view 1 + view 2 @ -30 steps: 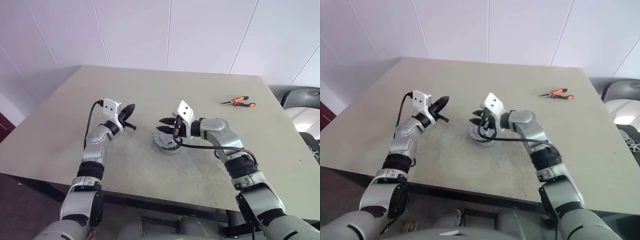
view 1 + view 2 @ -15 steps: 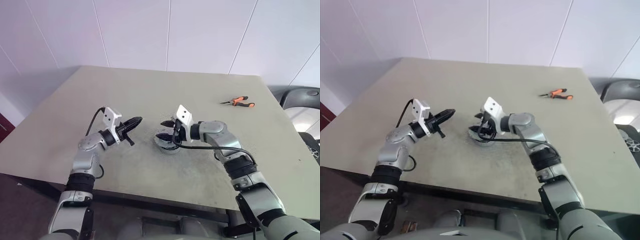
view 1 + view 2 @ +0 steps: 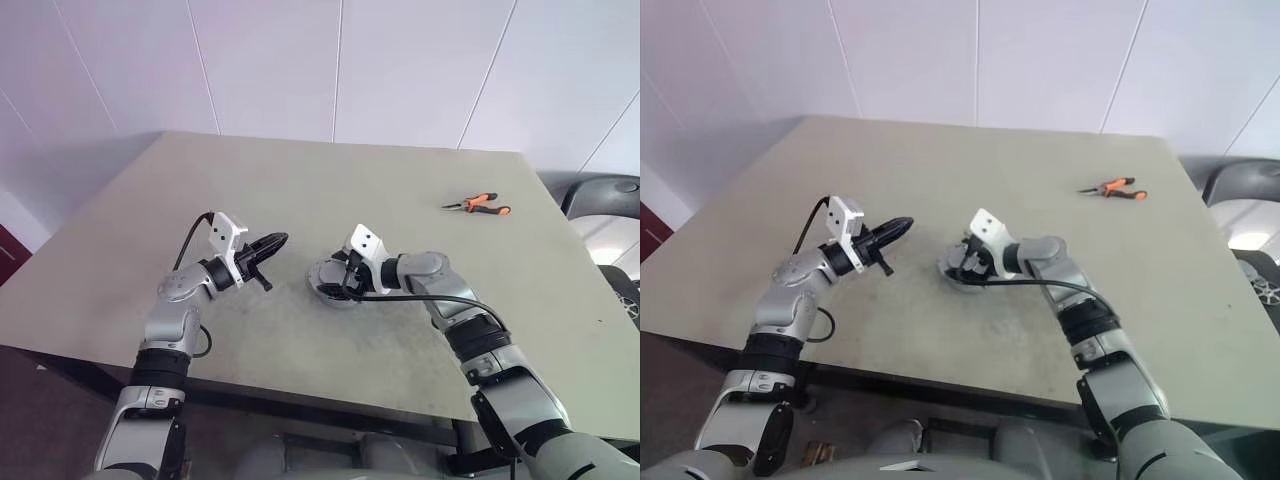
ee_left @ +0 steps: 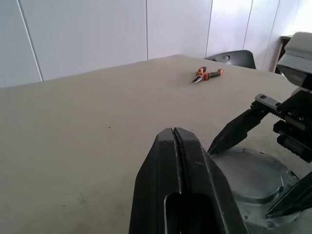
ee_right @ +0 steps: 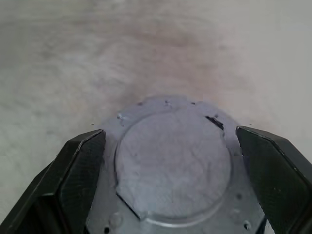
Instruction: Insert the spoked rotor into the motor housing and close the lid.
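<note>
Right wrist view is showing the lid (image 5: 173,163) closed on the motor housing (image 3: 328,281), mid-table; right gripper (image 5: 170,180) is straddling it wide, angled down. Left gripper (image 3: 272,241), pinched empty, is hovering level at its 9 o'clock.

- You see the lid (image 5: 173,163) on the motor housing (image 3: 330,283) as dull grey cast metal, faintly grainy.
- Your counter (image 3: 300,190) looks matt, beige and slightly speckled.
- The fingers (image 4: 187,195) look like smooth black plastic.

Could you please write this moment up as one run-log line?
lid: on motor housing | right gripper: open, straddling lid | left gripper: shut, beside housing | pliers: far right of table
</note>
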Available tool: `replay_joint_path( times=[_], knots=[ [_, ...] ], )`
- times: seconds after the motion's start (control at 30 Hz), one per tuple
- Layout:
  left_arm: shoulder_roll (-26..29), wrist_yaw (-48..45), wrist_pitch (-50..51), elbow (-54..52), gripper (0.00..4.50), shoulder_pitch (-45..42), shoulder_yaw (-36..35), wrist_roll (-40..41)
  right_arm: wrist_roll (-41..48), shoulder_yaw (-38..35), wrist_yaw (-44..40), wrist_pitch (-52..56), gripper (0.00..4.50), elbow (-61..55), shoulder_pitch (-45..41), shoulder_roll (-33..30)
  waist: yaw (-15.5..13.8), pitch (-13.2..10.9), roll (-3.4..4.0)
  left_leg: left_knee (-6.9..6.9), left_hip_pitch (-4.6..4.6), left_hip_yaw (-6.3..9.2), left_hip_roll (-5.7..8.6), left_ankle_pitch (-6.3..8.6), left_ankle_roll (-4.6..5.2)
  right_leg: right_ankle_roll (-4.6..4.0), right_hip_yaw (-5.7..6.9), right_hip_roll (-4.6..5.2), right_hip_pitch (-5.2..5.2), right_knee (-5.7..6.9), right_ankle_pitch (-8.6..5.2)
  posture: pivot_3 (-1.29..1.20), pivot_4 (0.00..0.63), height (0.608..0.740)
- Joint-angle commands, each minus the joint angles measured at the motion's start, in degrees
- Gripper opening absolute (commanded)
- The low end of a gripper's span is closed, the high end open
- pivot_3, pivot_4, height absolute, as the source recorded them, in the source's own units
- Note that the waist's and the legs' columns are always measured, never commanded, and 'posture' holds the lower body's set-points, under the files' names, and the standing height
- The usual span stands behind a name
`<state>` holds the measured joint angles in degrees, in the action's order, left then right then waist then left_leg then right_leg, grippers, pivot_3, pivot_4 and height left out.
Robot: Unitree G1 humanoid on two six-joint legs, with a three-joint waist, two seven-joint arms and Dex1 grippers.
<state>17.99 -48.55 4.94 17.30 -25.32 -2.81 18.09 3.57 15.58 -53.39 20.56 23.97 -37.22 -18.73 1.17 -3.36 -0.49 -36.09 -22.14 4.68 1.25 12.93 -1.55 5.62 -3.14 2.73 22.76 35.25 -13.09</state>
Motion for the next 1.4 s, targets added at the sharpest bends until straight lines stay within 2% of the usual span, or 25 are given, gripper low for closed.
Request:
replay_joint_path(
  times=[0.03,0.1,0.2,0.4,0.67,0.83,1.4],
  knots=[
    [0.1,-0.1,0.2,-2.7,0.00,-0.7,0.3,0.6,1.5,-0.5,-1.6,1.7,4.31,-1.0,1.2,0.1,0.0,0.0,0.00,0.01,0.05,0.00,0.00,0.00,0.00,0.00,0.00,0.00,-0.03,0.00,0.00,0.00,0.000,0.740],
    [0.0,-0.3,0.2,-2.7,0.00,-0.7,0.4,0.7,1.8,-0.8,-1.5,2.1,3.94,-1.0,1.5,0.4,0.0,0.0,0.01,0.02,0.15,0.00,0.00,0.00,0.00,0.00,0.00,-0.01,-0.13,0.00,-0.01,0.00,0.000,0.740],
    [0.1,-0.8,-0.7,-1.0,0.00,-1.2,0.2,0.6,1.6,-1.0,-1.5,1.9,3.04,-0.3,1.4,0.6,0.0,0.0,0.01,0.04,0.26,0.00,0.00,0.00,0.00,-0.01,0.00,0.00,-0.22,-0.01,-0.03,0.00,0.000,0.740],
    [0.4,-1.7,-2.2,1.2,0.00,-1.4,-0.2,0.4,1.9,-1.6,-1.5,1.4,3.04,0.0,1.1,0.8,0.0,0.0,0.00,0.09,0.32,0.00,-0.01,0.00,0.00,0.01,0.00,-0.01,-0.24,-0.01,-0.05,0.00,0.000,0.740],
    [0.2,-1.9,-2.4,1.1,0.00,-1.0,0.1,0.3,7.1,-4.0,-5.8,5.3,3.04,-6.7,0.3,-1.0,0.0,0.0,0.02,0.14,0.30,-0.01,-0.02,0.00,0.00,-0.01,0.00,0.00,-0.20,-0.02,-0.04,0.00,0.000,0.740],
    [0.0,-1.8,-2.3,1.2,0.00,-1.1,0.3,0.2,4.8,-2.1,-6.4,3.7,3.04,-7.6,0.2,-3.5,0.0,0.0,0.02,0.13,0.29,-0.01,-0.02,0.00,0.00,0.06,0.00,-0.01,-0.20,-0.04,-0.09,0.00,0.000,0.740],
    [-0.6,-1.7,-2.1,1.2,0.00,-1.1,1.1,0.2,3.3,-2.3,-5.1,2.3,3.04,-5.8,0.8,-4.3,-0.1,0.0,0.01,0.08,0.23,-0.03,-0.02,0.01,-0.01,0.03,0.00,0.00,-0.19,-0.05,-0.11,0.00,0.000,0.740]
  ],
)
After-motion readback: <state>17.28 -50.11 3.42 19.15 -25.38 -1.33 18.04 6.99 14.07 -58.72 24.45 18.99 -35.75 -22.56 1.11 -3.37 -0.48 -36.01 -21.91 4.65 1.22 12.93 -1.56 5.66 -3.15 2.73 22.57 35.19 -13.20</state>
